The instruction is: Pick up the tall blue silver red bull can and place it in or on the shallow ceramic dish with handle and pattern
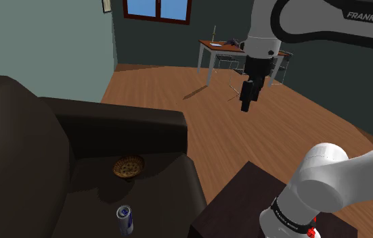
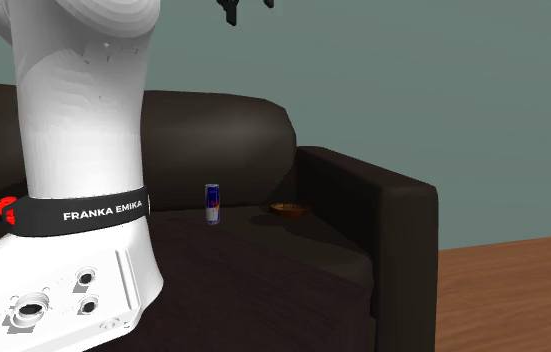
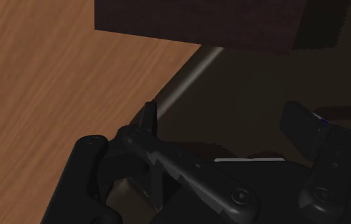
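The can (image 1: 124,220) stands upright on the sofa (image 1: 130,122) seat. The patterned dish (image 1: 128,166) lies flat on the same seat, closer to the sofa's armrest and apart from the can. Both sit clear from above, so the short carry along the seat looks easy once the can is gripped. The tool (image 1: 246,105) hangs high, on the can's side of the armrest. It points down, its fingers (image 3: 148,114) spread apart with nothing between them. The white arm (image 1: 327,20) rises from beside the sofa and bends high up, so the descent to the can is not yet begun
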